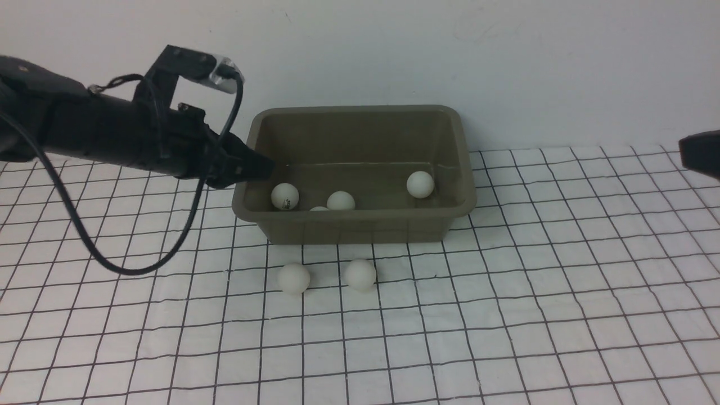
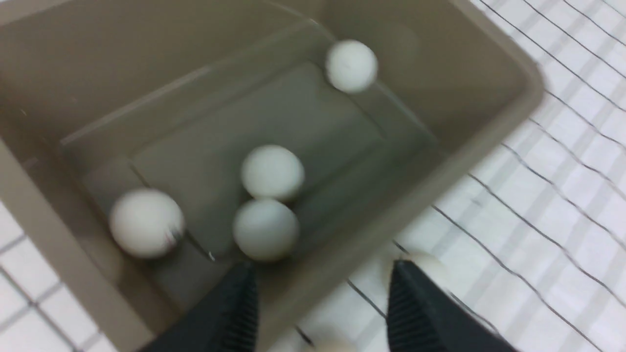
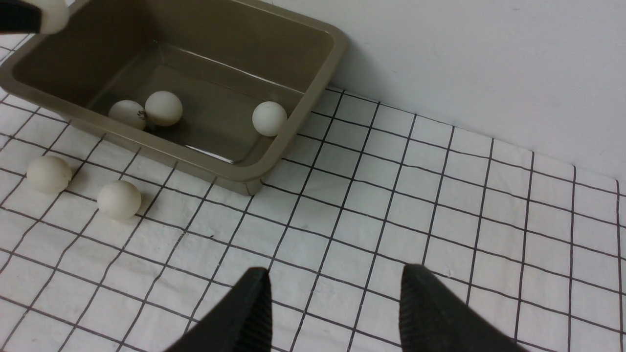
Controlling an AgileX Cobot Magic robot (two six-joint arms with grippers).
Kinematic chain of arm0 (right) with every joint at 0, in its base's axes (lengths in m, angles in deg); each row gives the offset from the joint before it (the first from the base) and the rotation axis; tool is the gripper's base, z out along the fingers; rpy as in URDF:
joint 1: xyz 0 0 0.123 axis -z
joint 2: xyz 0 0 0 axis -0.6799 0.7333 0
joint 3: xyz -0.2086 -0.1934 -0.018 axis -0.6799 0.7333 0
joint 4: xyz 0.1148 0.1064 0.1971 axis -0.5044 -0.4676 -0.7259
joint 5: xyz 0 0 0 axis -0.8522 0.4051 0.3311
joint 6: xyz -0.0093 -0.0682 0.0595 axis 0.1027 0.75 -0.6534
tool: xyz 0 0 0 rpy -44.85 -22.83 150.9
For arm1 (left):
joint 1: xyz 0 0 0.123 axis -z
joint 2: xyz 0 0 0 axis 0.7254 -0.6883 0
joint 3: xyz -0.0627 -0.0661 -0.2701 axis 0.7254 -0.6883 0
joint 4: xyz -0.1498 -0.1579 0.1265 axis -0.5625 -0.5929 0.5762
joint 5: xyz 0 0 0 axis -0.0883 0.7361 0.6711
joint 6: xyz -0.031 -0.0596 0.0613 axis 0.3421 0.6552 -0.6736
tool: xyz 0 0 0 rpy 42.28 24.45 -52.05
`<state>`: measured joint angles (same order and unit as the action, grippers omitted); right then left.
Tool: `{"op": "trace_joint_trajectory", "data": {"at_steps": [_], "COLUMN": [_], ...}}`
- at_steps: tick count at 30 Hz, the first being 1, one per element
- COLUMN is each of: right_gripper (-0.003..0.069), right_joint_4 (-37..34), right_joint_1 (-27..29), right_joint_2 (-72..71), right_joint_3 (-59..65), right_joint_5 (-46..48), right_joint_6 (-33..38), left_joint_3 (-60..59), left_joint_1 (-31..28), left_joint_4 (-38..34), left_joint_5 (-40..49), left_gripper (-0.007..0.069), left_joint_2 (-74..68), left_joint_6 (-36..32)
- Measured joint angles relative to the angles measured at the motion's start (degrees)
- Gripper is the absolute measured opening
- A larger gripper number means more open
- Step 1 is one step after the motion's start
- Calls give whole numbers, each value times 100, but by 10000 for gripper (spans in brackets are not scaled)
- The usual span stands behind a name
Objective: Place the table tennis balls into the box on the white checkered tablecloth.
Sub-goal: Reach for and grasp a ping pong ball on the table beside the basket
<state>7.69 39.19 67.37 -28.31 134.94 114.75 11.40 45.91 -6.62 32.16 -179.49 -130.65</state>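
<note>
The olive-brown box (image 1: 360,222) stands on the white checkered tablecloth (image 1: 506,315) against the back wall. Several white table tennis balls lie inside: one with a logo (image 1: 284,197) by the left wall, a touching pair (image 2: 272,172) (image 2: 265,229) near the front wall, and one (image 1: 420,184) at the right. Two more balls (image 1: 293,278) (image 1: 360,274) rest on the cloth just in front of the box. My left gripper (image 1: 261,167) hovers over the box's left rim, open with nothing between its fingers (image 2: 234,303). My right gripper (image 3: 335,271) hangs open over bare cloth, right of the box.
A plain white wall (image 1: 506,67) rises directly behind the box. In the front view only a dark tip of the right arm (image 1: 700,154) shows at the right edge. The left arm's black cable (image 1: 129,270) loops down toward the cloth.
</note>
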Motion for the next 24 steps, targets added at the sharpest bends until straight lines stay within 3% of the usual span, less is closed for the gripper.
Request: {"op": "trace_joint_trajectory", "data": {"at_steps": [7, 11, 18, 24], "right_gripper": [335, 335, 335, 335], "right_joint_4": [0, 0, 0, -12], "right_joint_1": [0, 0, 0, 0], "right_joint_2": [0, 0, 0, 0], "right_joint_3": [0, 0, 0, 0], "right_joint_5": [-5, -5, -5, -5], "right_joint_6": [0, 0, 0, 0], "left_joint_3": [0, -153, -1542, -2473], "left_joint_1": [-44, -44, -44, 35], "left_joint_4": [1229, 1558, 1414, 693], "left_joint_5": [1152, 1914, 1864, 949], "left_gripper": [131, 62, 48, 52], "left_joint_2": [1482, 1906, 2045, 1952], "left_joint_6": [1701, 2263, 2204, 1304]}}
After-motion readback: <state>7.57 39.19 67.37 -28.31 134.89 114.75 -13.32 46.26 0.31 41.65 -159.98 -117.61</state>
